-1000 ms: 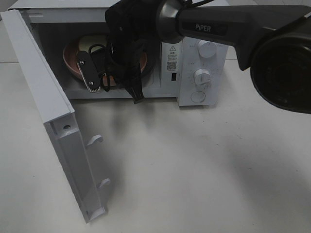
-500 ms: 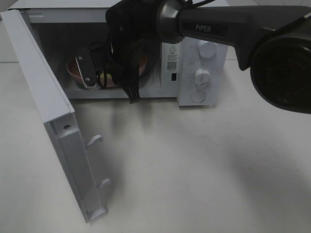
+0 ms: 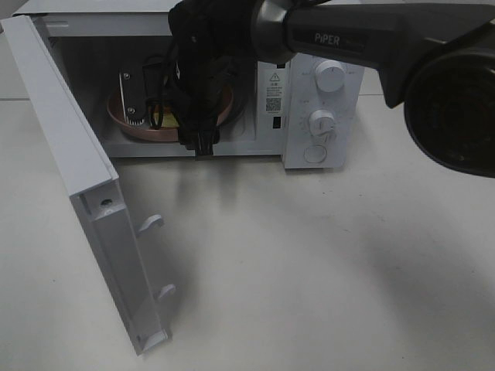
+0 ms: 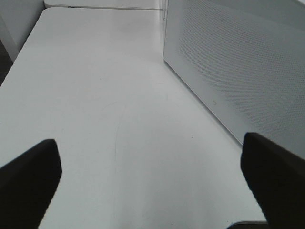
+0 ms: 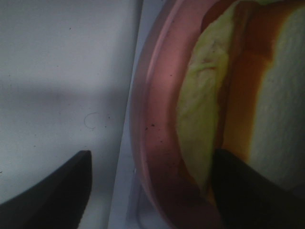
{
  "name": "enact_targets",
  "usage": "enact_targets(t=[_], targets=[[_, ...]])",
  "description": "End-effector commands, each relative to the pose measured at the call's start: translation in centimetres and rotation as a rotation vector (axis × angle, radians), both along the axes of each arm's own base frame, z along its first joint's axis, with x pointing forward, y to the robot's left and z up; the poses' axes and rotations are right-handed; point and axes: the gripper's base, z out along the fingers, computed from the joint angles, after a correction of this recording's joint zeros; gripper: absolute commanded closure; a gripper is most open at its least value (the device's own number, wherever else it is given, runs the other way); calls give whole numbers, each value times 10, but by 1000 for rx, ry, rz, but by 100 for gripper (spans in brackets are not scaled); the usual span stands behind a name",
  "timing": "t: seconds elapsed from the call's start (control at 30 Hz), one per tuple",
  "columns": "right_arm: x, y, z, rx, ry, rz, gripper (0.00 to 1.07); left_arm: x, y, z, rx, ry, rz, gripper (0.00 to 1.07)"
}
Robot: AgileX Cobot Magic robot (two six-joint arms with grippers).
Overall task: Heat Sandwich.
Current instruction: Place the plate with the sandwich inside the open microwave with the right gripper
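loading the oven: looks done; the sandwich [image 5: 243, 95] lies on the pink plate [image 5: 152, 133], and the plate sits on the floor inside the microwave [image 3: 298, 147].
sandwich: flat on the plate, pale lettuce edge toward the rim, white bread beside it; in the high view the arm hides most of it.
right pincer [image 5: 152, 157]: reached into the cavity, low over the front edge of the plate; jaws stand apart with the plate rim between them, one tip outside the plate and the other over the sandwich, clamping nothing (whether a tip brushes the food i cannot tell).
left pincer [image 4: 150, 140]: spread wide and empty, hovering over bare desk [image 4: 119, 95] beside the microwave's perforated side wall.
door [image 3: 77, 178]: swung wide open on the left of the cavity.
knobs [image 3: 331, 77]: two dials and a round button on the right panel; settings too small to read.
left to do, as i judge it: draw the right arm clear, swing the door shut, turn a dial to start the heating.
watch for: the arm fills the opening, so the door cannot close until it is out; a careless retreat could catch the plate rim.
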Motion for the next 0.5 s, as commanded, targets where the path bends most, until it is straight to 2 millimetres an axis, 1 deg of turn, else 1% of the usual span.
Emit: enact_targets(t=[0.03,0.2,0.33,0.37,0.5], targets=[[-1,0,12,33,-11,-22,33,-2,0,1,-5,-29,8,9],[-4,-2,14,37,-12,-26,33,-2,0,1,-5,-29,8,9],[-7,-8,15,27,-28,-51,33,-2,0,1,-6,-29,7,9],[-8,-10,20,47,-49,-66,33,-2,0,1,-6,-29,7,9],[-13,-16,26,58,-65,-93,32,-2,0,1,-6,-29,7,9]])
